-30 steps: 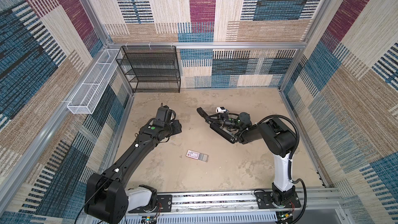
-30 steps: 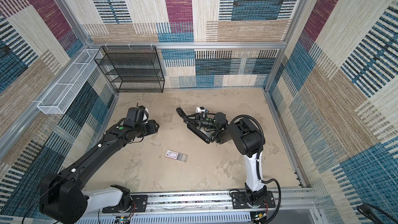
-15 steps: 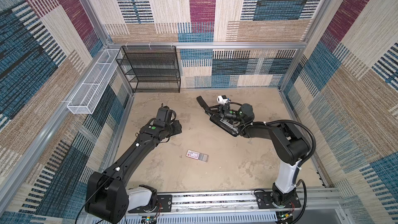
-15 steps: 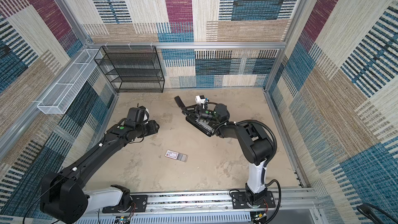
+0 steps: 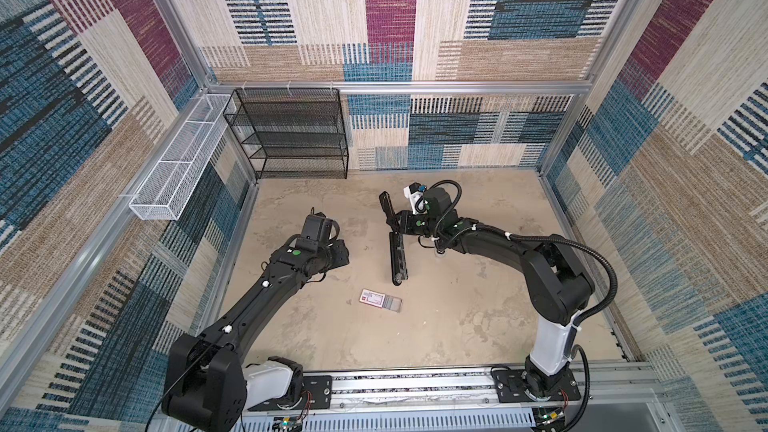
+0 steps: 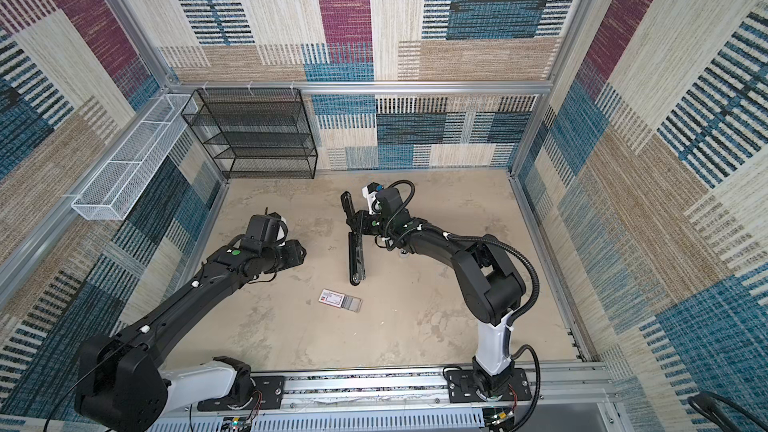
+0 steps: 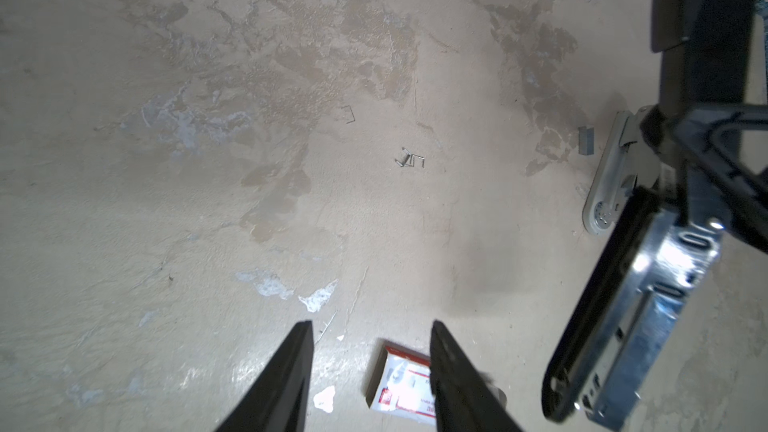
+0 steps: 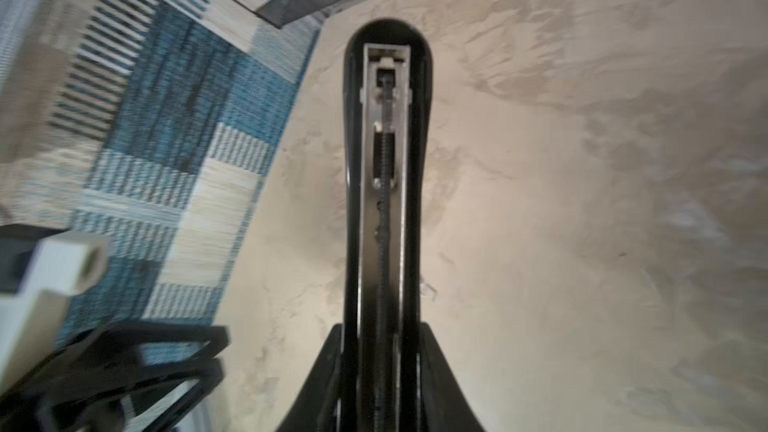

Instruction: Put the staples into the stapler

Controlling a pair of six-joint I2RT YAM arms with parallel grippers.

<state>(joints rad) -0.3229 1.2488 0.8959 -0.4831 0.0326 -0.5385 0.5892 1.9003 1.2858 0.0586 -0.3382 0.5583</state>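
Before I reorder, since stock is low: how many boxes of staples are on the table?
1. The box of staples lies flat on the table, near the tip of the open stapler but apart from it. No other shows; one could be hidden from these views.

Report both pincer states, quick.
Left pincer: open, holding nothing.
Right pincer: closed on the opened stapler.
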